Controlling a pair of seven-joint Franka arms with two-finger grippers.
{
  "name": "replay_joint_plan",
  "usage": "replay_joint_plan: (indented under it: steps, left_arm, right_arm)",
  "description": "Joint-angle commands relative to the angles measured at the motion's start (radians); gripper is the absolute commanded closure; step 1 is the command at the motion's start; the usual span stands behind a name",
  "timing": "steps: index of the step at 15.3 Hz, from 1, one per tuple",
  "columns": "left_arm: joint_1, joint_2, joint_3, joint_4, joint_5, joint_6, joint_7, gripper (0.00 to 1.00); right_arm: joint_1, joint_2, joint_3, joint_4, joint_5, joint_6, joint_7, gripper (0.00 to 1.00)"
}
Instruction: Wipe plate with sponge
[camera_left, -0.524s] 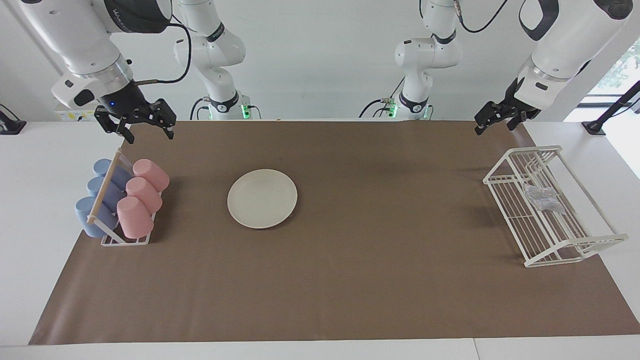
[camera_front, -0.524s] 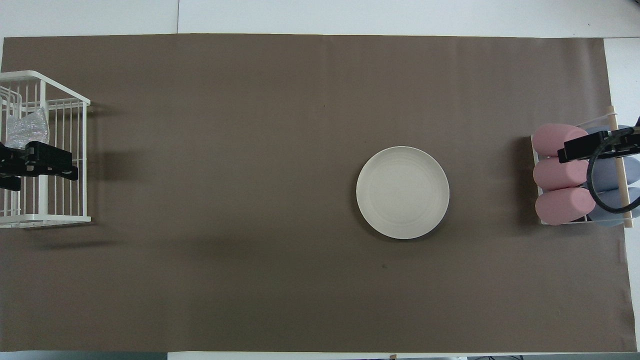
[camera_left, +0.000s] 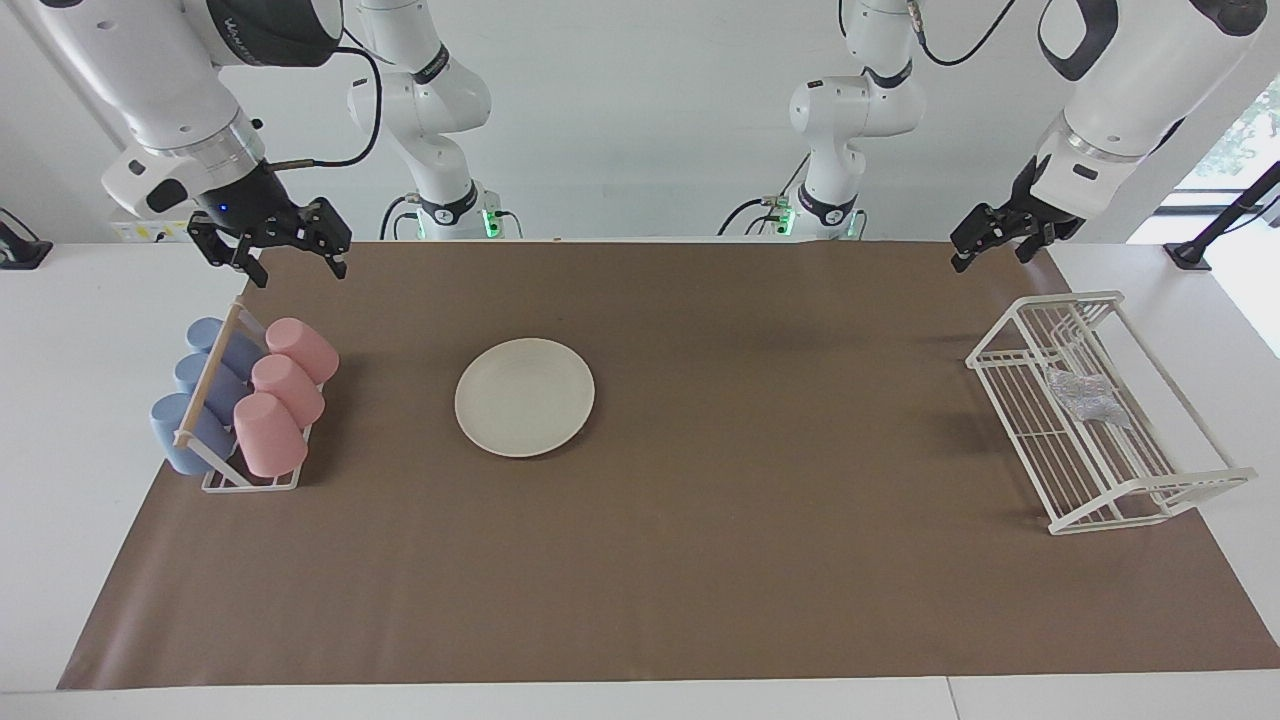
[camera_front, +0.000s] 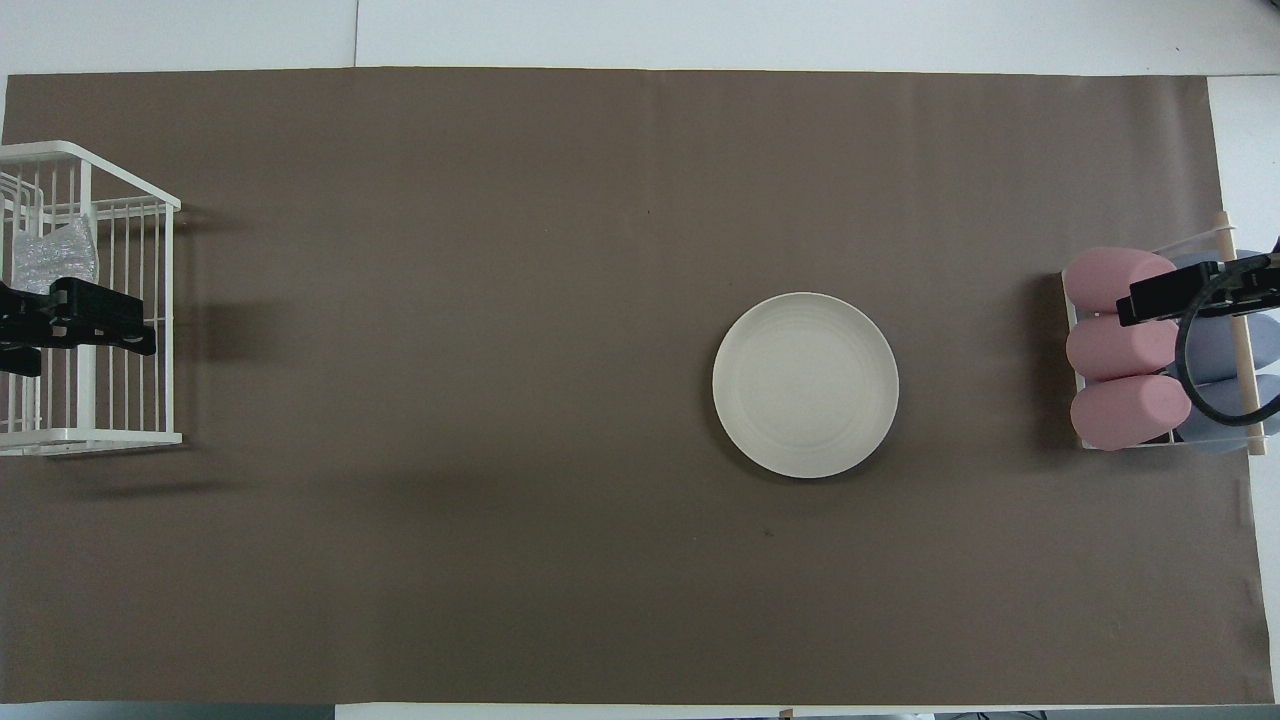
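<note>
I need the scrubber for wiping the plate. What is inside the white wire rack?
Only the sponge, a silvery wad, lies inside the white wire rack, on its floor bars. In the overhead view the left gripper covers part of the rack; the facing view shows nothing else in it.

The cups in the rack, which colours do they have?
Three cups pink, three blue; clearest in the facing view.

A robot lab: bare white walls; paper-covered table (camera_left: 700, 560); pedestal-mounted arms (camera_left: 430, 110)
</note>
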Motion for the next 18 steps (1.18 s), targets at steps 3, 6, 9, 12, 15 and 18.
replay_joint_plan:
  steps: [3,6,9,12,15,18]
  left_arm:
    - [0.002,0.007,0.002,0.01,-0.014,0.008,-0.027,0.0]
    - [-0.01,0.003,-0.001,-0.004,-0.007,0.031,-0.048,0.0]
    - [-0.012,0.01,-0.006,-0.004,0.068,0.048,-0.1,0.0]
    - [-0.058,0.048,-0.009,-0.014,0.247,0.083,-0.116,0.0]
    - [-0.091,0.127,-0.009,-0.028,0.474,0.117,-0.194,0.0]
    - [-0.099,0.241,-0.009,-0.025,0.652,0.188,-0.248,0.0]
  right_arm:
    - [-0.019,-0.005,0.002,-0.009,0.007,0.005,-0.004,0.0]
    - [-0.016,-0.005,0.002,-0.009,0.007,0.005,-0.004,0.0]
    - [-0.013,-0.005,0.002,-0.009,0.007,0.005,-0.004,0.0]
    - [-0.013,-0.006,0.002,-0.011,0.007,0.005,-0.004,0.0]
    - [-0.007,-0.006,0.003,-0.011,0.007,0.005,0.001,0.0]
    - [-0.006,-0.006,0.003,-0.011,0.007,0.005,0.011,0.0]
